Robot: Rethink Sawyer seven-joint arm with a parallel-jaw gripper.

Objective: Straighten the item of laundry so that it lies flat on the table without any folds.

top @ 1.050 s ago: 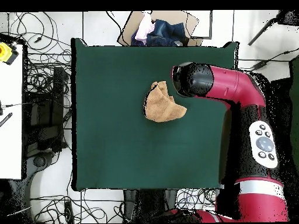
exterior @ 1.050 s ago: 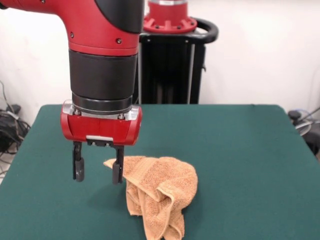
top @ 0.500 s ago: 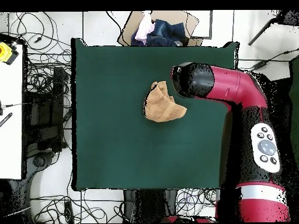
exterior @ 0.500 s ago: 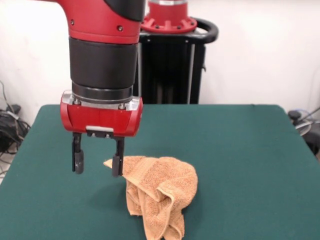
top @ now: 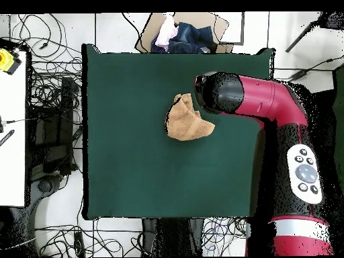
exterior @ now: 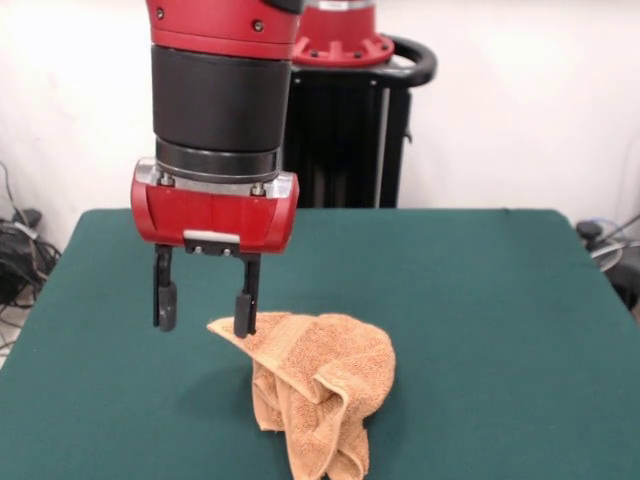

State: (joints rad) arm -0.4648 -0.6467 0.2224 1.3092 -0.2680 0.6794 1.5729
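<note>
The towel (exterior: 318, 392) is a plain orange-tan terry cloth with no pattern showing in its crumpled folds. The table (exterior: 480, 330) has a uniform dark green top. The arm (top: 269, 101) is bright red with broad black sections, and a silver ring sits above the red gripper housing. The gripper (exterior: 205, 312) has black fingers. A pile of purple, white and dark blue cloth (top: 176, 33) lies beyond one table edge.

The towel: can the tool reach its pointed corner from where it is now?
Probably yes. The open tool hangs well above the table, higher than the towel corner, and nothing stands between them.
</note>
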